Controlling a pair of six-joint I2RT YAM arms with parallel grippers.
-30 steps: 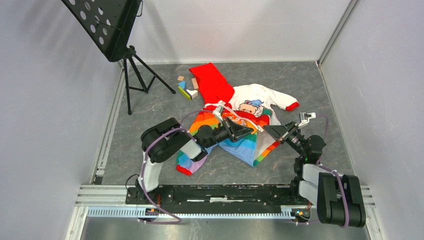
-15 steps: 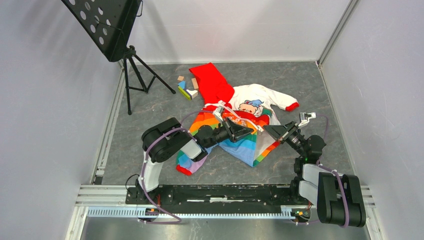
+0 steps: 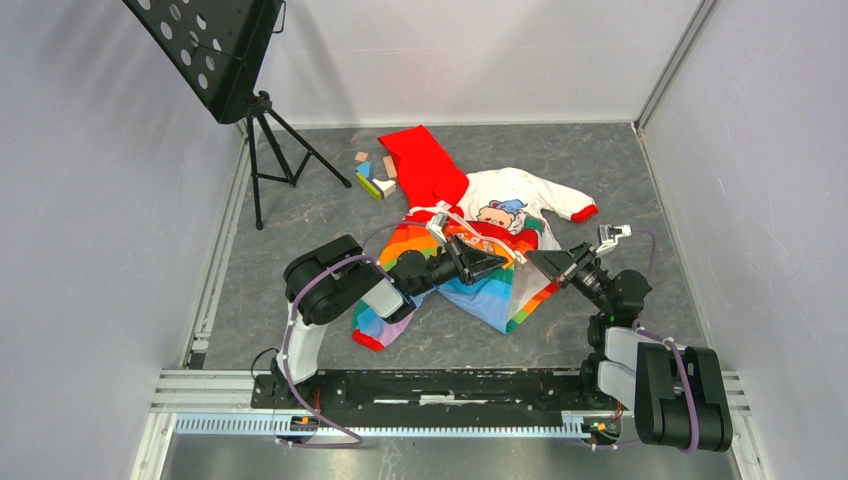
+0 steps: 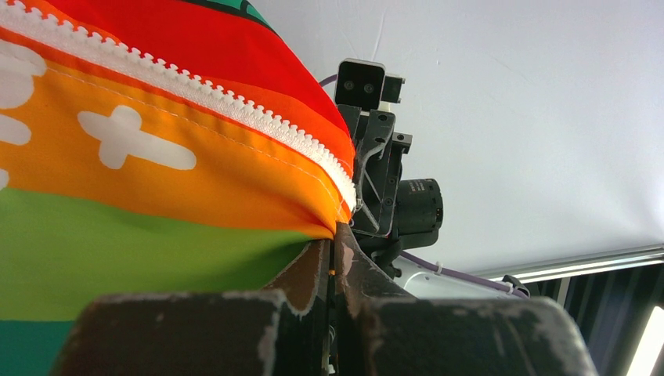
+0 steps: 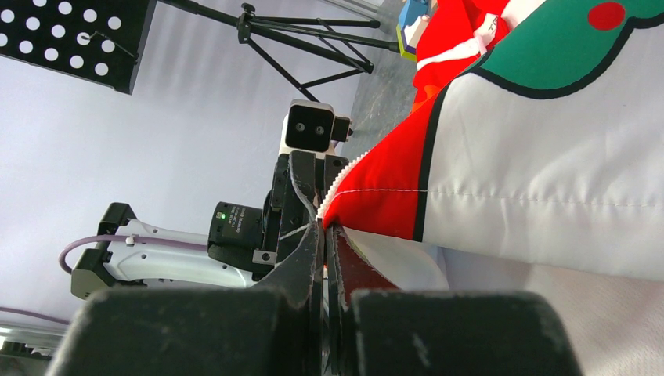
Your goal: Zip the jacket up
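Lying rumpled and unzipped at the centre of the overhead view, the jacket [image 3: 478,228] is spreading its red hood toward the upper middle and its rainbow front toward the lower middle. The left gripper [image 3: 503,263] is pinching, jaws together, the orange and green front panel just beside the white zipper [image 4: 196,92]. The right gripper [image 3: 543,260] is clamping the red edge of the other front panel, where zipper teeth are showing. The two grippers are facing each other closely, each lifting its edge off the surface. The step in hand is probably lining up the two zipper ends. Doing it well is likely calling for keeping both edges taut and untwisted while bringing them level. The slider is not showing, so its place cannot be told. Around the jacket, a grey marbled floor [image 3: 620,170] is stretching between plain pale walls. Coloured wooden blocks [image 3: 372,176] are sitting near the hood, and a black music stand [image 3: 215,50] is standing at the upper left.
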